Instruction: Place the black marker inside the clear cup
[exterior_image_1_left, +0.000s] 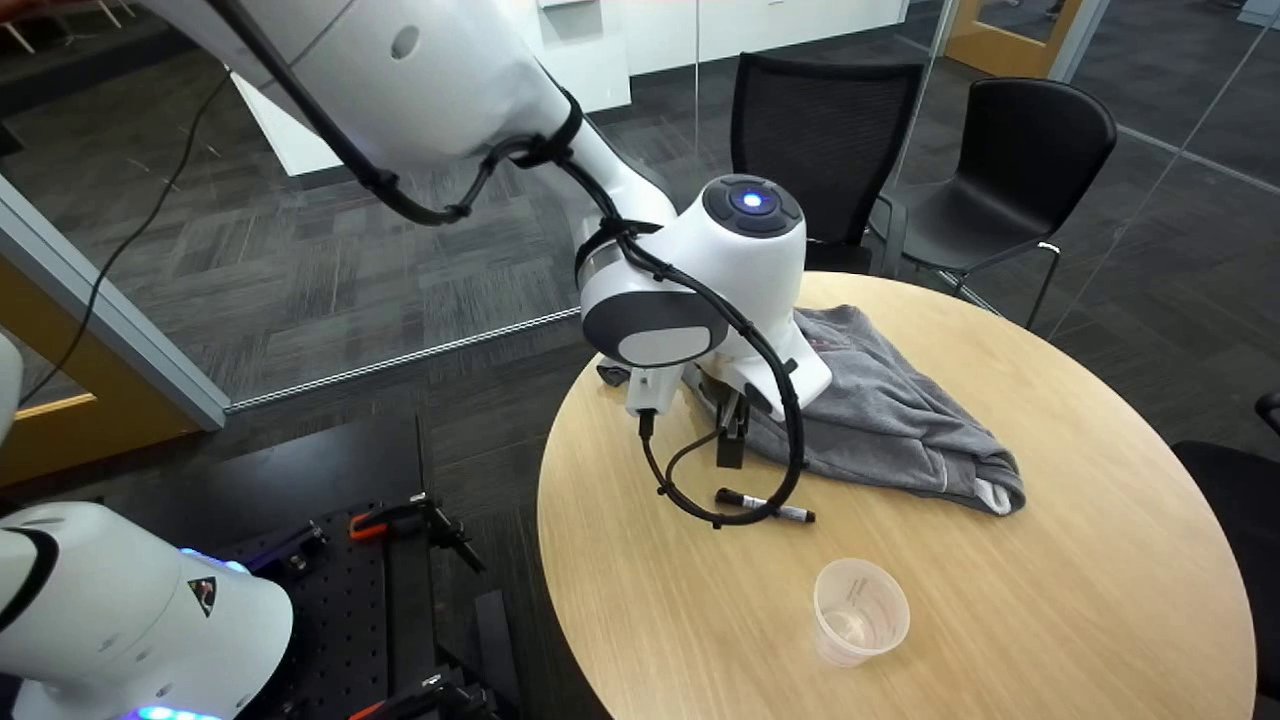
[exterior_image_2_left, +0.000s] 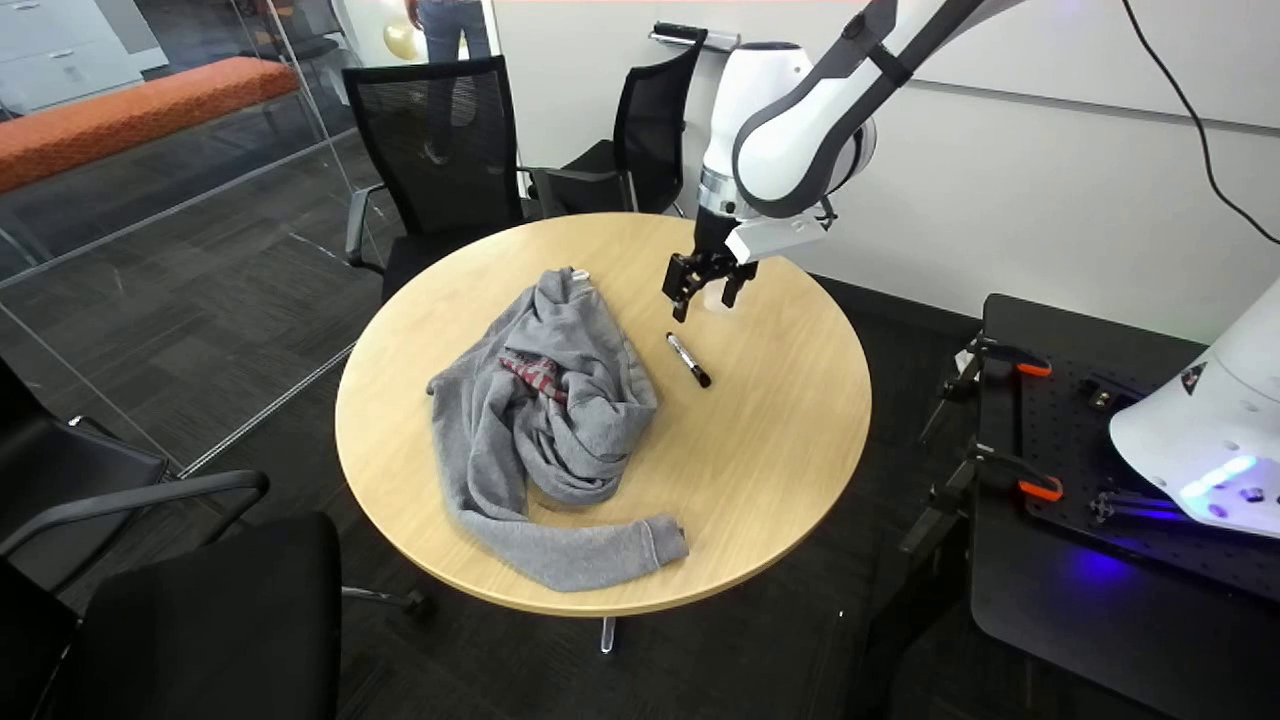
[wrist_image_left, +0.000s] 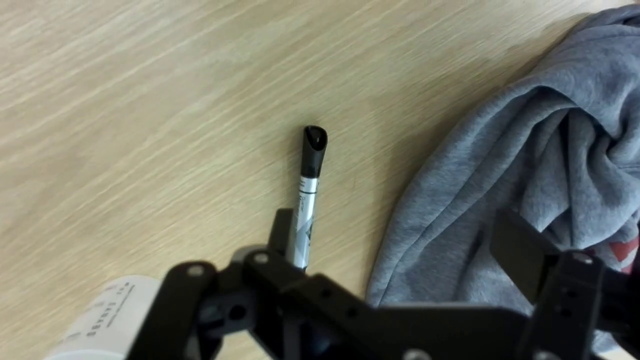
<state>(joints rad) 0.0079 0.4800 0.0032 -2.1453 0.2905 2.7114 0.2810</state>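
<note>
while jaws hang spread above bench before me, black marker, flat, between upright clear cup and bunched grey cloth.

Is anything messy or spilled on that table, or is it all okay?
The grey sweatshirt lies crumpled on the table, one sleeve stretched out, so it looks messy. I see no spill: the clear cup stands upright, and the black marker lies flat.

Office meeting room, glass wall, mesh chairs
</note>
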